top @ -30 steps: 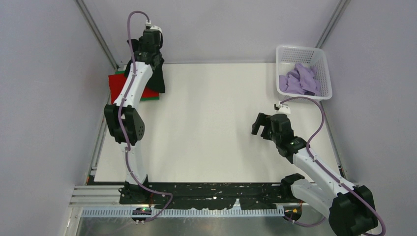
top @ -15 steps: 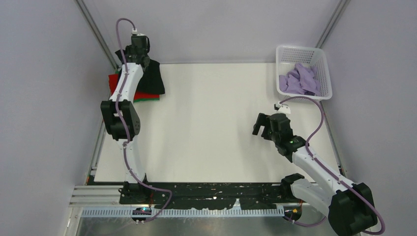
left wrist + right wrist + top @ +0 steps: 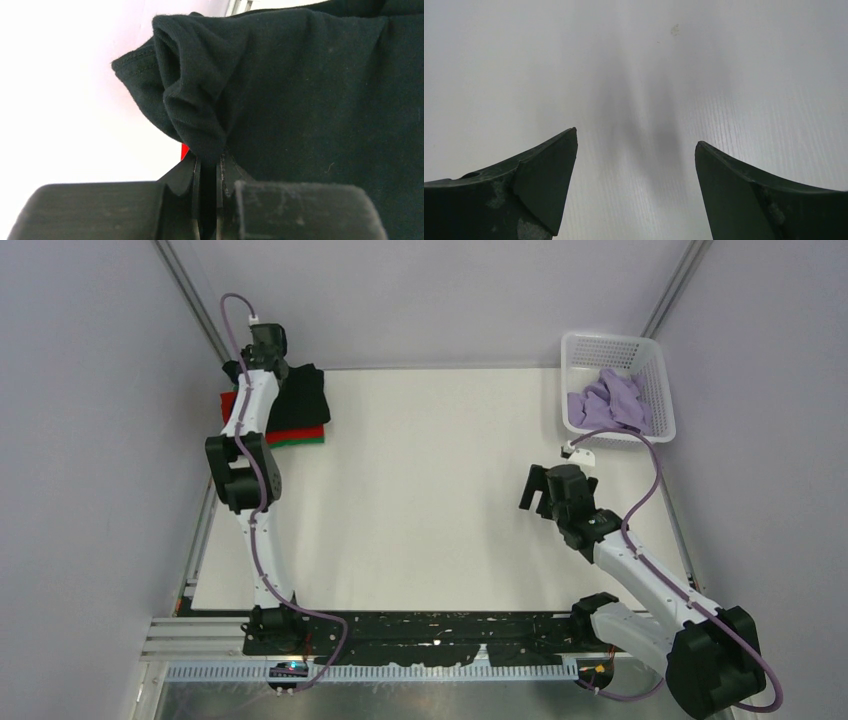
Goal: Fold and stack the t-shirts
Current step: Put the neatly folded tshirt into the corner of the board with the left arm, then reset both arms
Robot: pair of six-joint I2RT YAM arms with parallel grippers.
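Observation:
The black t-shirt (image 3: 305, 400) lies folded on top of a red t-shirt (image 3: 297, 434) and a green one (image 3: 300, 442) at the table's far left corner. My left gripper (image 3: 243, 370) is shut on a bunched edge of the black t-shirt (image 3: 300, 95) at the stack's far left. A sliver of red (image 3: 184, 151) shows beside the fingers (image 3: 196, 175). A lavender t-shirt (image 3: 610, 400) lies crumpled in the white basket (image 3: 574, 390). My right gripper (image 3: 532, 495) is open and empty above the bare table (image 3: 634, 75).
The white basket stands at the far right corner. Grey walls and metal frame posts (image 3: 190, 290) close in the table's far side and left edge, close to the left arm (image 3: 240, 465).
My left gripper has pulled the black t-shirt to the left and down over the red and green stack. The right gripper has shifted slightly towards the basket.

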